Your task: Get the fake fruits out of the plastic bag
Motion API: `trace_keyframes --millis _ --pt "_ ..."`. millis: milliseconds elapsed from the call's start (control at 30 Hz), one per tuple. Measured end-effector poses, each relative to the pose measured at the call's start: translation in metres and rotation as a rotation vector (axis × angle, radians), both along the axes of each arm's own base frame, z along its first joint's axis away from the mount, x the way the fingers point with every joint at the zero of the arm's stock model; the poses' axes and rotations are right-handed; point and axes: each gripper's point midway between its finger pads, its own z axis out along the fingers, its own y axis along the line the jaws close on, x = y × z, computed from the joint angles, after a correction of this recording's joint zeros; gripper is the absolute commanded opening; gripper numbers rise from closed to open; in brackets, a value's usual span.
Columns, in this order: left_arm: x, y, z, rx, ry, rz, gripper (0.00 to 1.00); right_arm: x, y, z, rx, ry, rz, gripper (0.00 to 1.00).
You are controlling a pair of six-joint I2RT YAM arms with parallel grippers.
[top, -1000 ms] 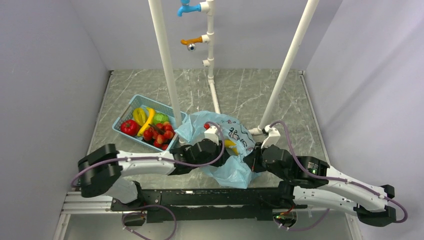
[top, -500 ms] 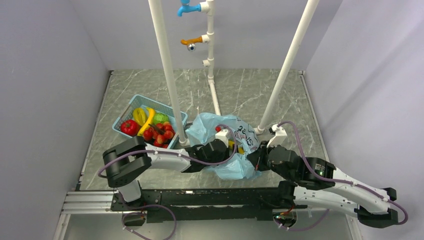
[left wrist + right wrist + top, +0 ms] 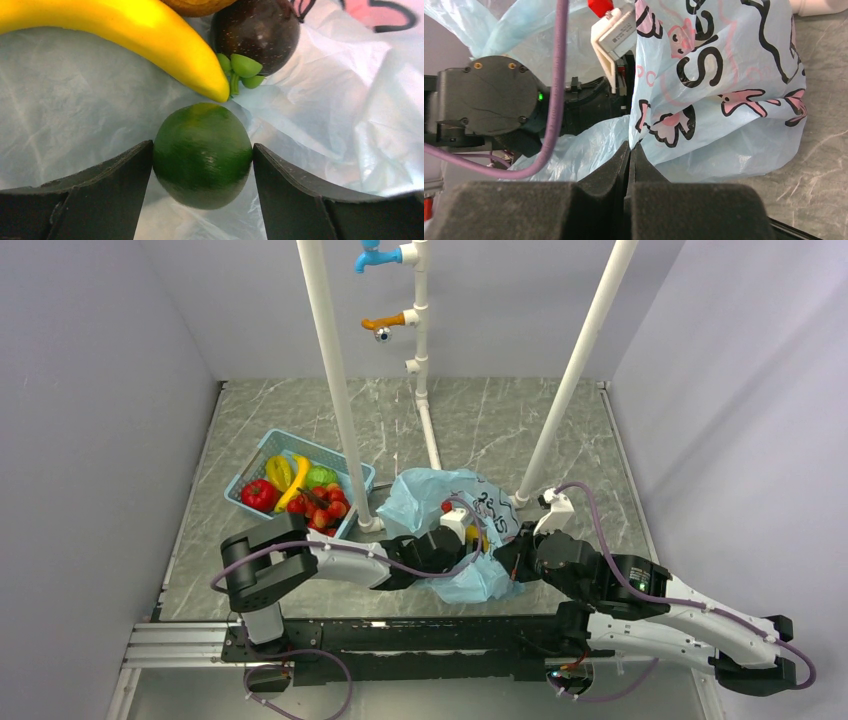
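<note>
The light-blue plastic bag lies at the middle of the table with my left arm reaching into its mouth. In the left wrist view a dark green fake fruit sits on the bag's inside between my left gripper's wide-set fingers, blurred and at most grazing them. A dark brown fruit and an orange-brown one lie beyond it beside a yellow banana. A red fruit shows in the bag's opening. My right gripper is shut on a fold of the plastic bag at its near right edge.
A blue basket at the left holds a red fruit, bananas, a green fruit and several small red pieces. Two white posts rise just behind the bag. A pipe with toy taps stands at the back.
My left arm has pushed further right into the bag and its jaws have spread around the green fruit. The right gripper has shifted slightly, still pinching the bag.
</note>
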Motion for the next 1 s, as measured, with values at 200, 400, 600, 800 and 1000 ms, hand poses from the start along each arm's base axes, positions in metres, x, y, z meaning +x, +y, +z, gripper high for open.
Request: trace_keyframes --millis 200,400,600,800,1000 --pt "-0.002 -0.004 -0.010 0.018 0.007 -0.008 0.80 0.000 0.000 0.000 0.001 0.000 0.000 0.00" --pt "-0.005 -0.004 -0.011 0.017 0.011 -0.014 0.55 0.000 0.000 0.000 0.003 -0.001 0.000 0.00" --pt "-0.005 0.005 -0.006 0.050 -0.014 -0.020 0.43 0.000 0.001 0.000 -0.002 0.001 0.000 0.00" --pt "0.000 0.012 0.036 0.007 -0.078 -0.010 0.40 0.001 0.002 -0.008 -0.018 0.007 0.000 0.00" --pt "0.002 0.021 0.082 -0.072 -0.130 0.015 0.38 0.000 0.000 -0.016 -0.036 0.015 -0.001 0.00"
